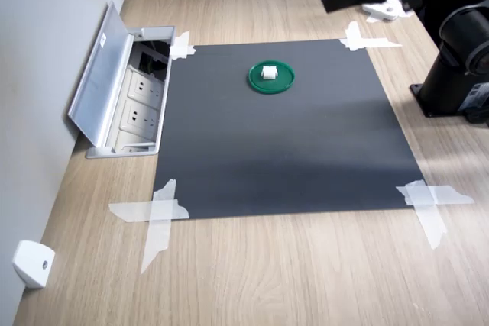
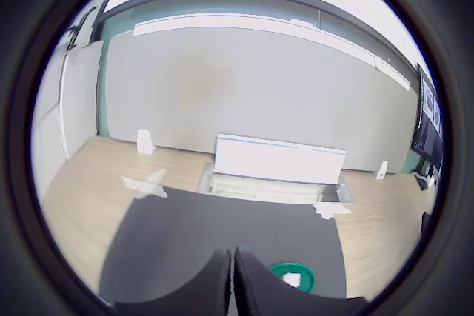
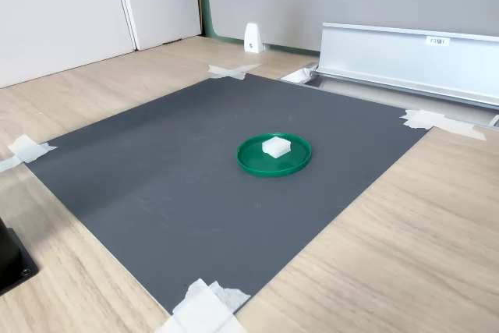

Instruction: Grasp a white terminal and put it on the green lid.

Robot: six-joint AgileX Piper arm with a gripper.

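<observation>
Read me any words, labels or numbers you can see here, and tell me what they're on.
No text is readable.
Small label on the open socket box lid: printing too blurred to read in both exterior views.
Green lid, white terminal, grey mat: no markings visible.

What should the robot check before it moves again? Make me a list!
1. White block on the green lid: ok, it rests inside the rim in both exterior views.
2. Hand let go of the block: ok, its fingers sit together with nothing between them in the wrist view.
3. Hand clear of the lid: ok, it is raised well above the mat.
4. Lid on the dark mat: ok, fully on it, away from the edges.
5. Mat taped down: ok where seen, tape shows at its corners.
6. Block flat and steady: cannot tell, too small to judge.
</observation>
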